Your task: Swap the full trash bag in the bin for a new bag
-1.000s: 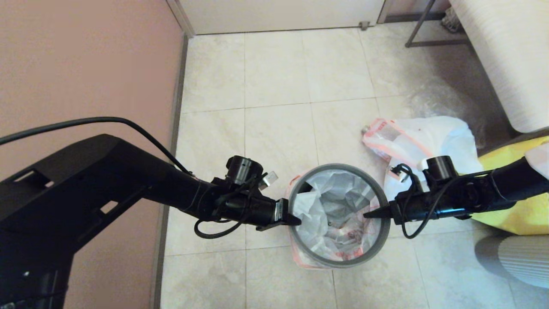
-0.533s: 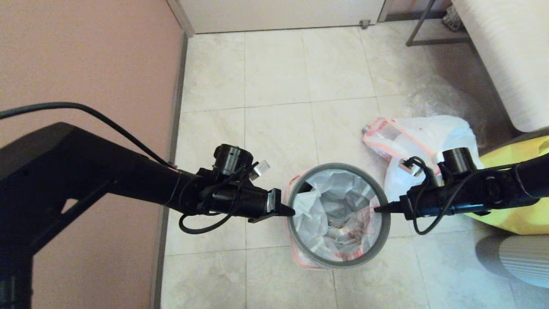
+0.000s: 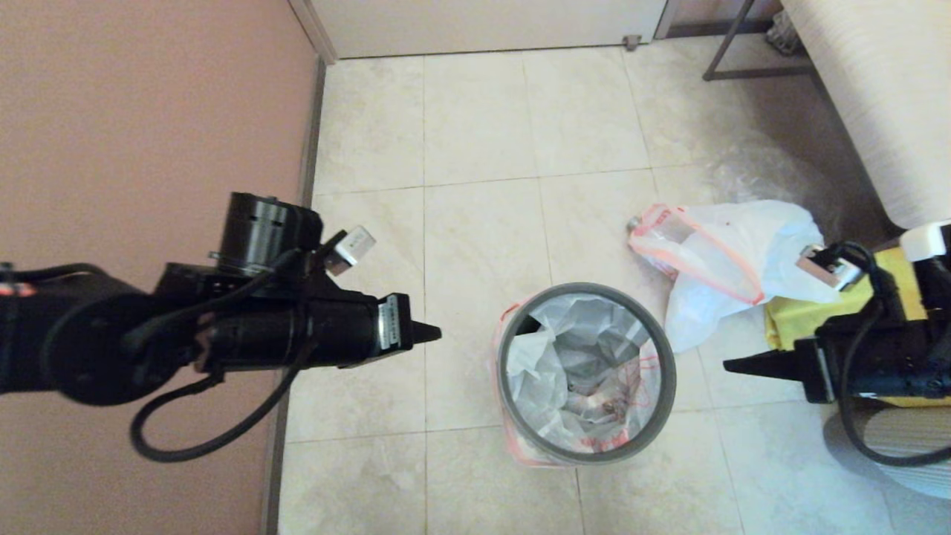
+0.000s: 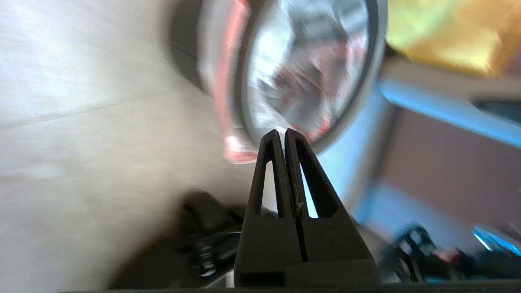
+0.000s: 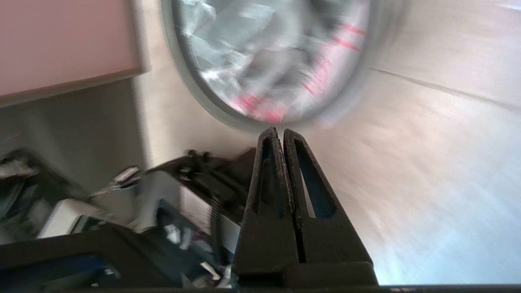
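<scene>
Bin (image 3: 586,453) on floor tiles, centre, lined with new bag (image 3: 579,364), hem folded over grey hoop. Left gripper (image 3: 433,334) left of bin, jaws closed, empty, tips pointing at it; slightly farther. Right gripper (image 3: 732,365) mirrors it, closed, empty. Full bag (image 3: 732,253) lies behind-right of bin, against yellow bag (image 3: 787,327); path clear.

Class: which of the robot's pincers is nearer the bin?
Right, narrowly. The left pincer is left of the bin; the right pincer is on its right. Neither touches.
</scene>
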Motion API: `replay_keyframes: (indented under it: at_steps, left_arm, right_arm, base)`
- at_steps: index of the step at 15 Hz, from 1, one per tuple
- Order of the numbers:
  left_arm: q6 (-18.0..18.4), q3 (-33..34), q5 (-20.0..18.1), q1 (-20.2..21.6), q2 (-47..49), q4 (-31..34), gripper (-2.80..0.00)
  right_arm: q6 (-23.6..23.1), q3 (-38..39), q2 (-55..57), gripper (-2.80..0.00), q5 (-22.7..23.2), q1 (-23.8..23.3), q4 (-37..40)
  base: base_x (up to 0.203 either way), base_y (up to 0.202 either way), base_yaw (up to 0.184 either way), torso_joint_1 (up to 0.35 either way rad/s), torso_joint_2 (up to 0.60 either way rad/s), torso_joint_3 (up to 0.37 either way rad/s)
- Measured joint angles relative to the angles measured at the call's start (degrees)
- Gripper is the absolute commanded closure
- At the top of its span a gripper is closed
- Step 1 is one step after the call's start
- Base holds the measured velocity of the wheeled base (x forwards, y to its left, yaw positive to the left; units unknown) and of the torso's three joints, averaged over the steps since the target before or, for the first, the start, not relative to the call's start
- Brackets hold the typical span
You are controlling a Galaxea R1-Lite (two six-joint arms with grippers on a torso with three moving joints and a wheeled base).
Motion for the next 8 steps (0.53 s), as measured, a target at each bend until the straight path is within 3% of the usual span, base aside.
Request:
replay_keyframes:
  at_steps: [4,6,8]
  left_arm:
    - [3.60,3.00,11.20,-1.39,-17.84,9.82,0.00]
    - [7.37,1.62,22.27,-3.09,-24.96,17.39,0.00]
    - [13.13,0.61,32.33,-0.64,-30.86,22.80,0.00]
  right_arm:
    - [0.92,4.25,-17.50,0.00,-9.11,0.18,9.10]
    - [1.47,4.89,-27.26,0.00,-11.03,0.46,17.31]
    - [2.16,5.19,-36.58,0.00,-12.43,-0.18,25.35]
  base:
    - [0.000,0.000,0.000,0.000,0.00,0.000]
    - [0.000,0.000,0.000,0.000,0.00,0.000]
    - [0.000,0.000,0.000,0.000,0.00,0.000]
